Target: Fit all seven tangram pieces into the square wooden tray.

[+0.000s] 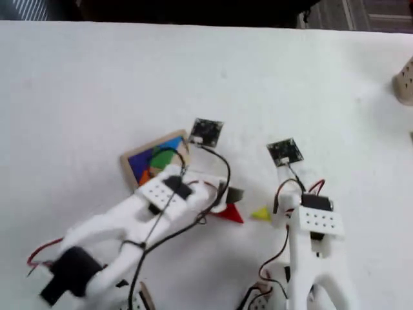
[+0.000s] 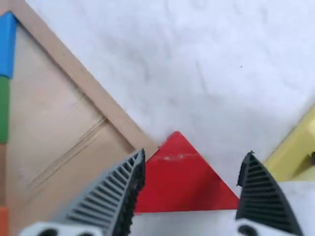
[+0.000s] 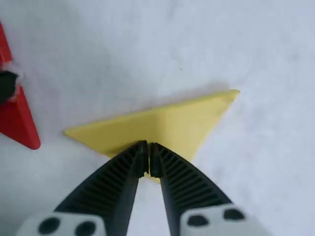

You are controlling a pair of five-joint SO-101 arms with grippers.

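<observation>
Tray (image 1: 155, 141), square, wooden: part filled. Blue piece (image 1: 145, 158), green piece (image 1: 161, 157) and orange piece (image 1: 145, 174) seated; some floor bare. Red triangle (image 2: 182, 182) on table at tray's 4 o'clock, just beside rim, between wide-open left gripper (image 2: 194, 157) jaws, ungripped. Yellow triangle (image 3: 162, 123) at red's 3 o'clock; right gripper (image 3: 148, 147) closed to a sliver at its edge. At least two pieces left.

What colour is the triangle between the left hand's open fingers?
Red. The triangle shows best in the left wrist view.
</observation>
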